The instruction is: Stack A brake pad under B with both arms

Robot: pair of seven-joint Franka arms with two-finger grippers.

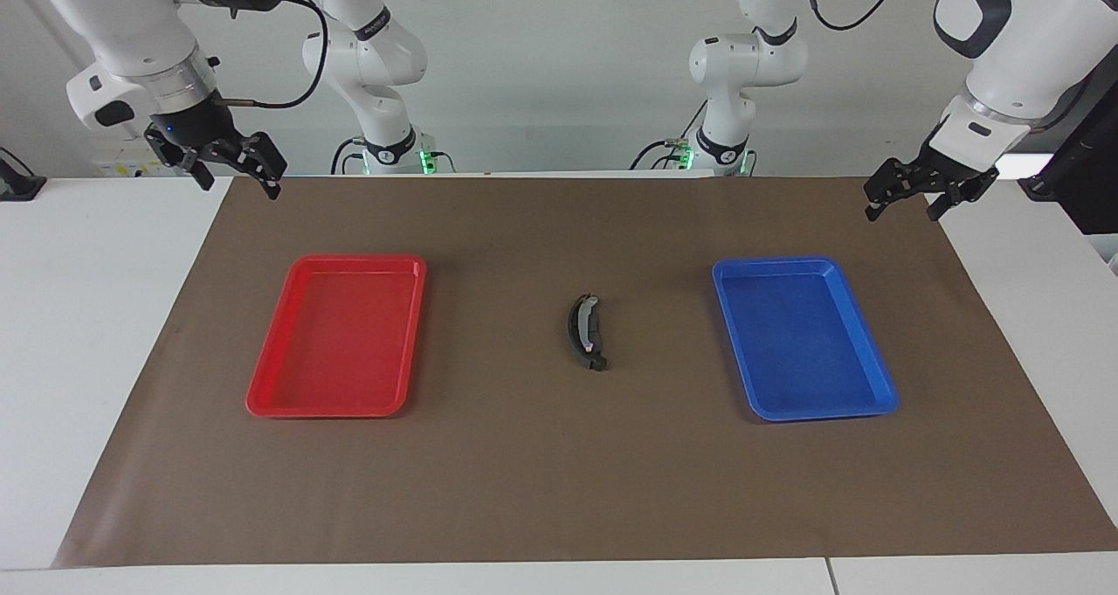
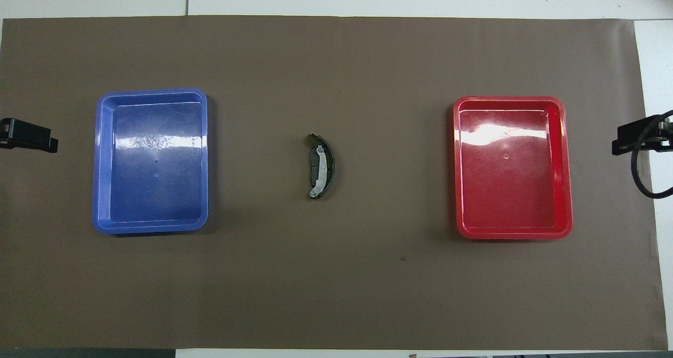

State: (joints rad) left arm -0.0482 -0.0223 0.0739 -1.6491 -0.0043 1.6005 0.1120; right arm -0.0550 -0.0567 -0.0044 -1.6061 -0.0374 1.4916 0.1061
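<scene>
B (image 1: 583,333), the long black crescent with a light grey strip, lies in the middle of the brown mat, between the two trays. It also shows in the overhead view (image 2: 323,169). The A brake pad (image 2: 314,161) shows as a short dark grey piece tucked against B's inner curve, partly covered by it. The two pieces form one small pile. My left gripper (image 1: 906,202) hangs open and empty over the mat's edge at the left arm's end. My right gripper (image 1: 238,174) hangs open and empty over the mat's edge at the right arm's end. Both arms wait, away from the pile.
An empty blue tray (image 1: 880,383) lies toward the left arm's end and an empty red tray (image 1: 266,385) toward the right arm's end. The brown mat (image 1: 559,481) covers most of the white table.
</scene>
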